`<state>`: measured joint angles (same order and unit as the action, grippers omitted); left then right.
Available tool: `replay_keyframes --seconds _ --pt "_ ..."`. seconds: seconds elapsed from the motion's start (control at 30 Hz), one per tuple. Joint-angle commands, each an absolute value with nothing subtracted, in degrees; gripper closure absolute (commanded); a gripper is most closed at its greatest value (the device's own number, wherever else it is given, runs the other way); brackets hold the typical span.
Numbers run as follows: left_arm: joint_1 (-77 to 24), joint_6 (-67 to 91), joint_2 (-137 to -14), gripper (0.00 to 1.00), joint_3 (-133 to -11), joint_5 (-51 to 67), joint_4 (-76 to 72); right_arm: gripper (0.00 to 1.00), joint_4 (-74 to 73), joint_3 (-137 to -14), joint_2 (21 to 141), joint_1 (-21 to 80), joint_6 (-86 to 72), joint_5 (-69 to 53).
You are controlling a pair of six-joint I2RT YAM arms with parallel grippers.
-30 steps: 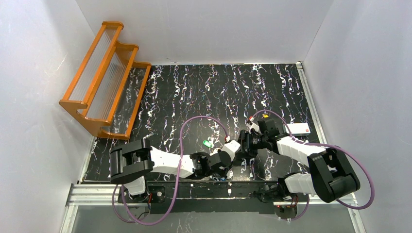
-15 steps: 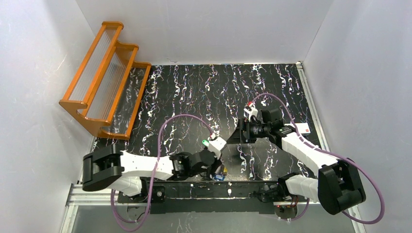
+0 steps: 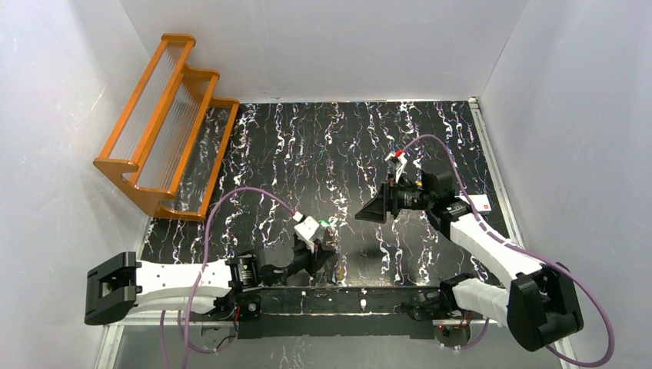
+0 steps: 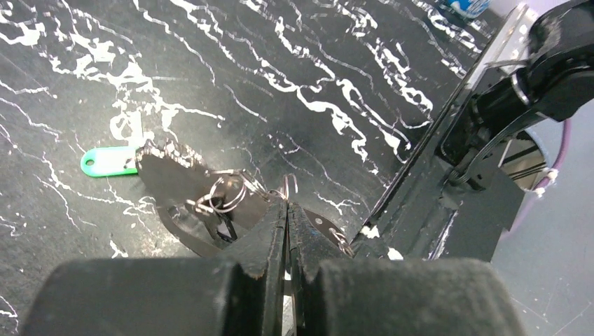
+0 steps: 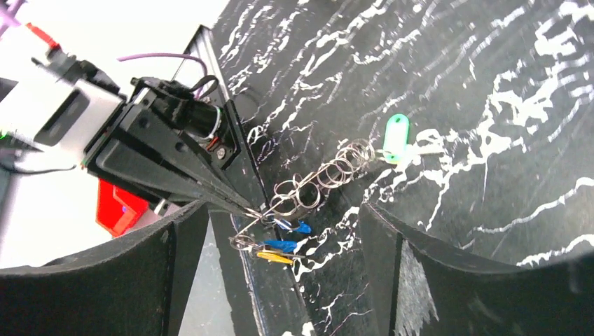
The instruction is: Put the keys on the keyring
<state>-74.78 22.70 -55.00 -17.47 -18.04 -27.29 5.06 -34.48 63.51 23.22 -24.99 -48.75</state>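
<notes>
left pinching keyring, right wide open

left gripper (image 4: pixel 287 210) is clamped tight on a thin ring of the keyring (image 5: pixel 315 185), by the table's (image 3: pixel 307 138) near edge. green key (image 5: pixel 396 136) lies flat at the chain's other end. blue key (image 5: pixel 284 245) and yellow key (image 5: pixel 273 257) sit by the pinch. right gripper (image 3: pixel 371 207) spread wide, holding nothing.

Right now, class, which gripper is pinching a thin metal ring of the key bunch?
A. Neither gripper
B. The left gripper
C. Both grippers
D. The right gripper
B: the left gripper has its jaws shut on the thin metal ring, while the right gripper stands open, apart from it and holding nothing.
</notes>
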Motion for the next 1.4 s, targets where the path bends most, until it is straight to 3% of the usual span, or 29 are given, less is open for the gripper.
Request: replay_keyframes --seconds 0.0,0.13,0.33,0.37,0.6,1.03,1.37 --pt "-74.62 19.81 -50.67 1.00 -15.79 -18.46 -32.04 0.15 22.78 -30.86 61.25 23.83 -24.51 -57.42" --pt "-74.62 18.14 -49.67 1.00 -14.98 -16.70 -32.49 0.17 26.45 -28.86 61.76 29.03 -19.70 -59.68" --pt "-74.62 16.79 -49.69 1.00 -14.37 -15.11 -32.70 0.45 21.31 -28.42 61.76 38.46 -3.16 -56.68" --pt "-74.62 16.77 -49.65 1.00 -14.29 -14.76 -32.70 0.47 22.27 -27.33 60.95 39.18 -1.17 -56.73" --pt "-74.62 16.35 -49.61 1.00 -14.14 -13.28 -32.94 0.47 23.02 -24.15 56.83 41.66 11.33 -55.17" --pt "-74.62 16.16 -50.49 1.00 -14.68 -11.41 -33.15 0.51 22.74 -26.67 63.29 43.40 14.35 -55.31" --pt "-74.62 16.31 -50.89 1.00 -14.85 -10.38 -33.57 0.60 22.87 -28.17 67.10 45.20 15.53 -54.71"
